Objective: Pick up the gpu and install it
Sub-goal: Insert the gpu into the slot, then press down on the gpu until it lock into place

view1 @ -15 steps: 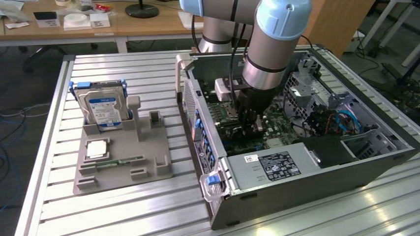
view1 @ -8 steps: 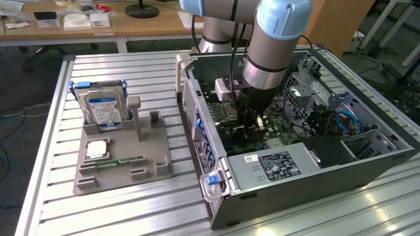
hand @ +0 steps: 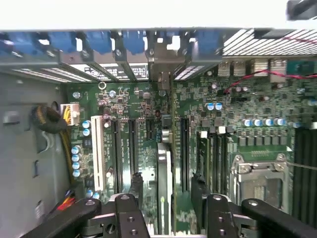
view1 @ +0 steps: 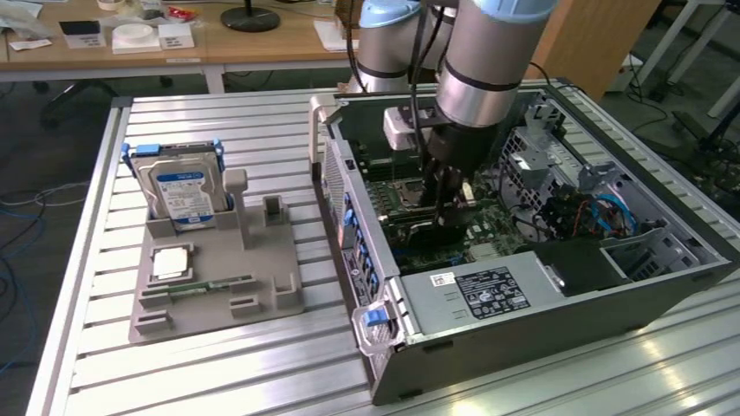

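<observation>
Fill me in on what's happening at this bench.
A robot arm is reaching down into an open PC case on the slatted table. In the wrist view its end effector stands open on either side of the gpu, which sits edge-on, upright in the motherboard, in line with a slot. A hard drive stands in the grey holder beside the case.

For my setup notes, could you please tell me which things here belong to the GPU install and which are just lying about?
In use:
- gpu, on edge in the motherboard
- gripper, open astride it
- computer case

Lying about:
- hard drive
- memory stick
- grey holder
</observation>
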